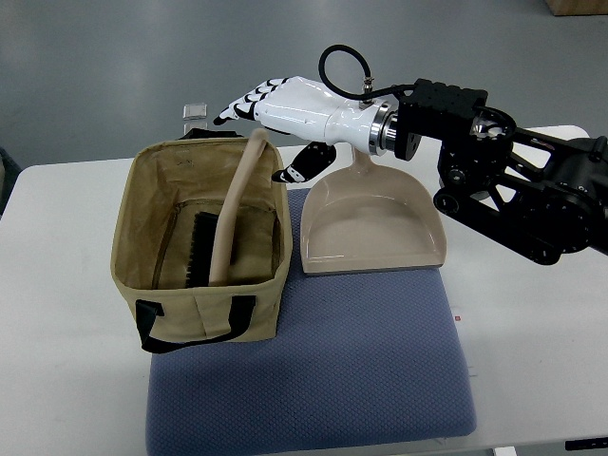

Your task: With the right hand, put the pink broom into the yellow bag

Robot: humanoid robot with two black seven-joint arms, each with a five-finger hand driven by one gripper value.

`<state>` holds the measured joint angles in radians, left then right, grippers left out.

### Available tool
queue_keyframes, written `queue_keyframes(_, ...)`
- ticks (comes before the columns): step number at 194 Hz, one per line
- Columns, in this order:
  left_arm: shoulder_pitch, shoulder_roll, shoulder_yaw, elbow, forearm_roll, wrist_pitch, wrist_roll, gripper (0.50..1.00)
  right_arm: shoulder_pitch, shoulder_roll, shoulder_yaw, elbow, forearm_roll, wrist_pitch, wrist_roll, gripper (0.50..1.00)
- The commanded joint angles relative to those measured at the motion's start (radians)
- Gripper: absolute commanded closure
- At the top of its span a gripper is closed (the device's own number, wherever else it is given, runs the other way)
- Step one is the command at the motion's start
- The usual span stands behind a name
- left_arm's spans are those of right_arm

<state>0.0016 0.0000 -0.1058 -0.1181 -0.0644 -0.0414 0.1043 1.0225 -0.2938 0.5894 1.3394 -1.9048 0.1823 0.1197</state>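
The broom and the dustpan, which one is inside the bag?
The broom: it stands inside the bag, handle leaning out over the rim. The dustpan lies outside, flat on the blue mat.

Pink broom (231, 214) stands tilted inside open yellow bag (199, 304), bristles at bottom, handle on far rim.

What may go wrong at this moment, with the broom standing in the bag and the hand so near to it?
1. The right hand is open beside the broom handle's top, which leans on the yellow bag rim; a brush while pulling away might tip the broom out.
2. The soft bag may be dragged or fold over.
3. The arm crosses the dustpan handle and might shift it on the blue mat.
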Motion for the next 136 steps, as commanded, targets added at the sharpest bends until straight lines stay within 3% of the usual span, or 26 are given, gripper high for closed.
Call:
queue_keyframes(1,0.0,0.0,0.0,0.0,0.0,0.0,0.0,0.5,-0.007,-0.001,0.013,0.0,0.003,-0.004,-0.002,0.611)
queue_keyframes(37,0.0,0.0,0.0,0.0,0.0,0.0,0.0,0.5,-0.062,-0.016,0.084,-0.014,0.015,-0.113,-0.014,0.611)
queue_keyframes(58,0.0,0.0,0.0,0.0,0.0,0.0,0.0,0.5,-0.147,-0.021,0.173,-0.012,0.082,-0.132,-0.046,0.611)
queue_keyframes(92,0.0,0.0,0.0,0.0,0.0,0.0,0.0,0.5,-0.343,-0.011,0.36,-0.009,0.302,-0.207,-0.101,0.611)
queue_keyframes(136,0.0,0.0,0.0,0.0,0.0,0.0,0.0,0.5,-0.501,-0.004,0.49,-0.011,0.645,-0.339,-0.109,0.611)
